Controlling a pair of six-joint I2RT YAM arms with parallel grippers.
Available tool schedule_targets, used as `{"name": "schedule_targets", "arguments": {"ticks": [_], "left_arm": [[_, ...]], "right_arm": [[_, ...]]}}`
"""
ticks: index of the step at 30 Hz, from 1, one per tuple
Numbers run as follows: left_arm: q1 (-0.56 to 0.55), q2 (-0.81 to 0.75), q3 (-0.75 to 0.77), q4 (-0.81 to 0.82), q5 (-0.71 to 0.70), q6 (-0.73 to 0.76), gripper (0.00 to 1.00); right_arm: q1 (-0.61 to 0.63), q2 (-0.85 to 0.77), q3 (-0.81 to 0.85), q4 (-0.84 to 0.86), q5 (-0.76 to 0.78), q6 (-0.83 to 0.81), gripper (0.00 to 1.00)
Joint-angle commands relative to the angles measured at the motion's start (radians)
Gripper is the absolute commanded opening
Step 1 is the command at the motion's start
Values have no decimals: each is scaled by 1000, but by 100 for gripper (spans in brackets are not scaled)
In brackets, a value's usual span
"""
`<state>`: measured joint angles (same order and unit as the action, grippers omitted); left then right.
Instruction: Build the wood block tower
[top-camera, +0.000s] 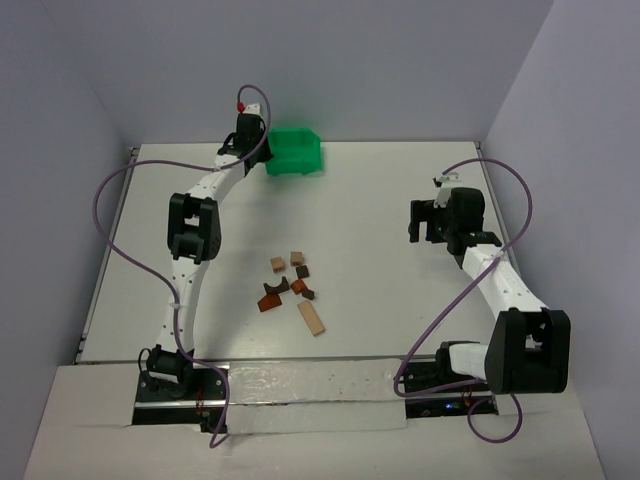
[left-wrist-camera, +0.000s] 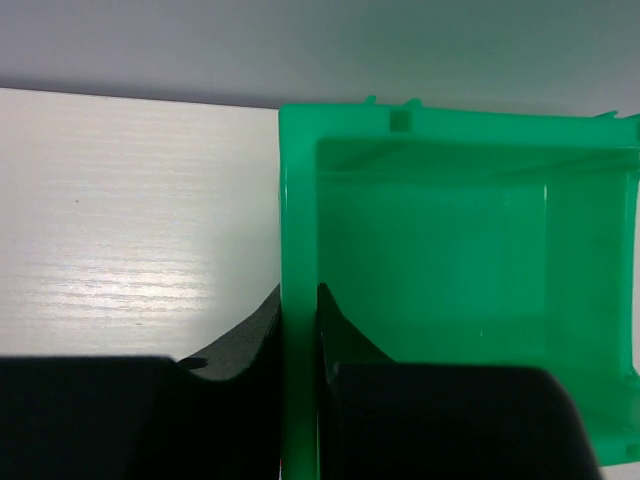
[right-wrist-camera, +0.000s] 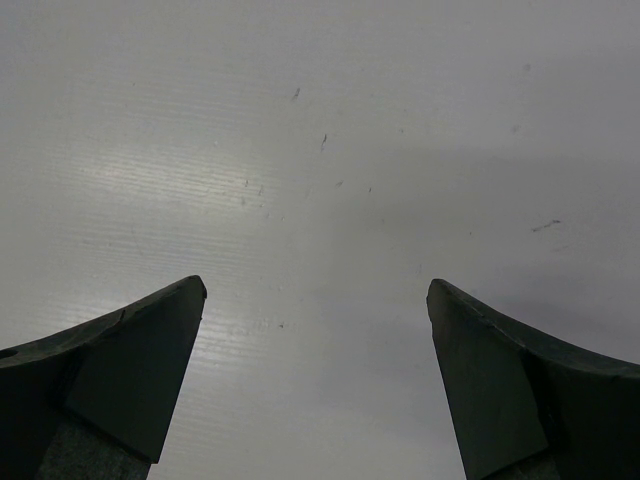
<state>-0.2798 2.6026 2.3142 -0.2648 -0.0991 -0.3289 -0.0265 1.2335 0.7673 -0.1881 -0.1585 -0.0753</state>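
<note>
Wooden blocks (top-camera: 293, 283) lie seemingly unstacked, far from left claw (left-wrist-camera: 299, 300) pinching green bin (left-wrist-camera: 450, 125) and wide right claw (right-wrist-camera: 315, 290).

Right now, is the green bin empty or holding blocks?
Empty where visible: left wrist view shows the green bin's bare interior; its near part hides behind the left end effector; wood blocks lie on the table.
</note>
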Motion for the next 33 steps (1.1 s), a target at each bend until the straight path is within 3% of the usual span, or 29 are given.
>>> {"name": "schedule_targets", "arguments": {"ticks": [1, 12, 18, 23, 26, 31, 33], "left_arm": [[0, 2, 63, 83, -3, 5, 20], [3, -59, 54, 83, 14, 49, 66], [44, -303, 1, 59, 55, 44, 99], [165, -530, -8, -8, 331, -51, 99], [210, -630, -18, -91, 384, -44, 99], [248, -905, -311, -157, 389, 66, 99], [253, -1033, -510, -184, 379, 123, 99]], "right_arm": [[-5, -3, 48, 12, 6, 5, 100], [-5, -46, 47, 12, 4, -1, 100], [5, -135, 63, 6, -30, -1, 100], [21, -213, 87, -29, -81, -23, 100], [60, -224, 125, -62, -88, -34, 100], [166, -196, 209, -127, -89, -48, 100], [312, -161, 240, -170, -29, -70, 100]]}}
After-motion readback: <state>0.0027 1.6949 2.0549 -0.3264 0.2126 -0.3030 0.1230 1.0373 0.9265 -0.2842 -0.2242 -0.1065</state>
